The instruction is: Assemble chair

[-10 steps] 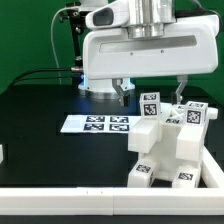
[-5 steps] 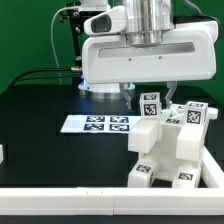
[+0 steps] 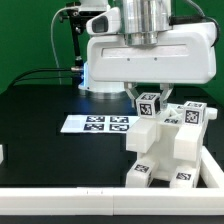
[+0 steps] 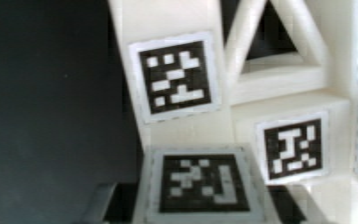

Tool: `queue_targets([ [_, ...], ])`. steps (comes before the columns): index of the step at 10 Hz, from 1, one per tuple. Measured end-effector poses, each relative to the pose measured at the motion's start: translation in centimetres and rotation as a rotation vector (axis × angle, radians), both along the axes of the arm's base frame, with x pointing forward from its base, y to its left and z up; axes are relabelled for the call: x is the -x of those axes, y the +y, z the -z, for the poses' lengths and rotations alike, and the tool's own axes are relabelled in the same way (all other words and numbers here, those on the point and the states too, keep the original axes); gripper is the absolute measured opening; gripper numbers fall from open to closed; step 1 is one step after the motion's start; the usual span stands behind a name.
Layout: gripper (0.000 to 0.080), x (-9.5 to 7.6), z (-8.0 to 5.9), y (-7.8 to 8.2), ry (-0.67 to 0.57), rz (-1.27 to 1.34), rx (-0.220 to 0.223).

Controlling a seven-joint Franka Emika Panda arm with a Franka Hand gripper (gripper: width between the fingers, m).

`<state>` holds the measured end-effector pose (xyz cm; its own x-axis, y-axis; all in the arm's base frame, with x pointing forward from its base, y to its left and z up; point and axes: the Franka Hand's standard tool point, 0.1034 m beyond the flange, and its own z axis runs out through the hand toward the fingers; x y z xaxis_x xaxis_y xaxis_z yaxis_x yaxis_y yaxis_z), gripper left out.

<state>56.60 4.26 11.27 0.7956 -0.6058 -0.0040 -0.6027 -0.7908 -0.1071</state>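
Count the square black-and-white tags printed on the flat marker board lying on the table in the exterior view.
4, in two rows of two on the marker board, beside the chair. None looks hidden.

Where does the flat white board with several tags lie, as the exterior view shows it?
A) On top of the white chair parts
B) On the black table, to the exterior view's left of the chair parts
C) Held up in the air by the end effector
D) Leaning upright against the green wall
B: the marker board lies flat on the black table, to the exterior view's left of the chair parts, apart from the end effector.
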Motion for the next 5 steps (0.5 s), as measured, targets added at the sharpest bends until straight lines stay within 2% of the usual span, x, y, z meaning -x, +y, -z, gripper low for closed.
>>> queue_targets([
  [3, 0.0265, -0.24, 0.02, 0.04, 0.020, 0.197, -0.012],
  [5, 0.0265, -0.21, 0.05, 0.41, 0.040, 0.458, -0.027],
])
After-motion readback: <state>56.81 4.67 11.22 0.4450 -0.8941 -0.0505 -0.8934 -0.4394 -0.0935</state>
